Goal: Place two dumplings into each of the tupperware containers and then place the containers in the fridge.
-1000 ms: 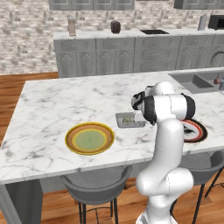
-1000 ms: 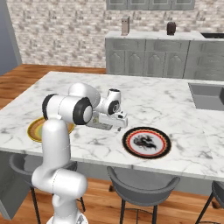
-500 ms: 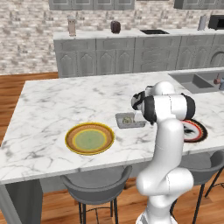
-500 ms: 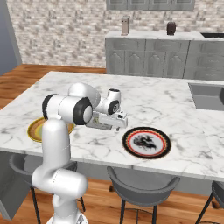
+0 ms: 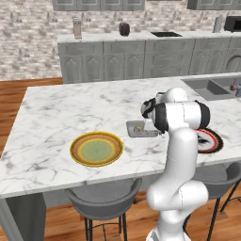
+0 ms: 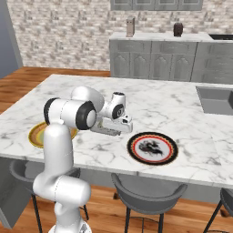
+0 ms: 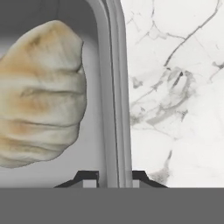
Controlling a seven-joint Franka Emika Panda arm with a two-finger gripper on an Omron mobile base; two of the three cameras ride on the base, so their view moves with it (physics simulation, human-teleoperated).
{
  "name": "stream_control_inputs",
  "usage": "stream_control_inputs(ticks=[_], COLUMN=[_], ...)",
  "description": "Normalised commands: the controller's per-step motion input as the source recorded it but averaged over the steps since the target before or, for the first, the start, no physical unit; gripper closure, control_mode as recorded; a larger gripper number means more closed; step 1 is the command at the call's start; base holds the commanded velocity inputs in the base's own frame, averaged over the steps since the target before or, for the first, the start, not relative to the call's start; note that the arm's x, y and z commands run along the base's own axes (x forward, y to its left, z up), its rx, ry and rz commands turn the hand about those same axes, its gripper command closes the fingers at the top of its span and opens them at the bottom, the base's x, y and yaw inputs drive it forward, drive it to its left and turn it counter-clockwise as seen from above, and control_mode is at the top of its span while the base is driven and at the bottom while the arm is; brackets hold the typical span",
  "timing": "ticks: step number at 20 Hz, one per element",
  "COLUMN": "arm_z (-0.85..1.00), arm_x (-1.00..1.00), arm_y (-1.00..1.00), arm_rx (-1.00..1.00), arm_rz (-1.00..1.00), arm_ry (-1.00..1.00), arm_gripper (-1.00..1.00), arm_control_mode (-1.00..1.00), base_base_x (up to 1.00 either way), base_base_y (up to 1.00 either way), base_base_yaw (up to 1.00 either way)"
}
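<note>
**Pincer clamps the tray's rim**

We see the pincer (image 7: 115,177) drawn narrow on the rim of a tray (image 7: 114,87), one tip inside the wall, one outside. A dumpling (image 7: 39,94) lies inside the tray, just beside the tips; a second is not visible. On the far side of the arm sits a black-and-red plate (image 6: 152,148). We judge the carrying step begins: next, lift level and take the tray to the fridge.
</note>
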Motion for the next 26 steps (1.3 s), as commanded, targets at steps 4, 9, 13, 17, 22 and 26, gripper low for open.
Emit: stream_control_inputs(ticks=[4, 9, 13, 17, 22, 26], arm_z=[0.0, 0.25, 0.8, 0.9, 0.72, 0.56], arm_x=[0.0, -0.05, -0.3, -0.47, -0.8, -1.0], arm_y=[0.0, 0.0, 0.11, 0.33, 0.28, 0.28], arm_rx=[0.0, 0.0, 0.0, 0.0, 0.0, 0.0], arm_rz=[0.0, 0.0, -0.03, 0.0, 0.0, 0.0], arm_ry=[0.0, 0.0, -0.04, -0.06, 0.0, 0.0], arm_gripper=[1.0, 1.0, 1.0, 1.0, 1.0, 1.0], arm_control_mode=[-1.0, -1.0, -1.0, -1.0, -1.0, -1.0], base_base_x=[0.0, 0.0, 0.0, 0.0, 0.0, 0.0], base_base_y=[0.0, 0.0, 0.0, 0.0, 0.0, 0.0], base_base_yaw=[0.0, 0.0, 0.0, 0.0, 0.0, 0.0])
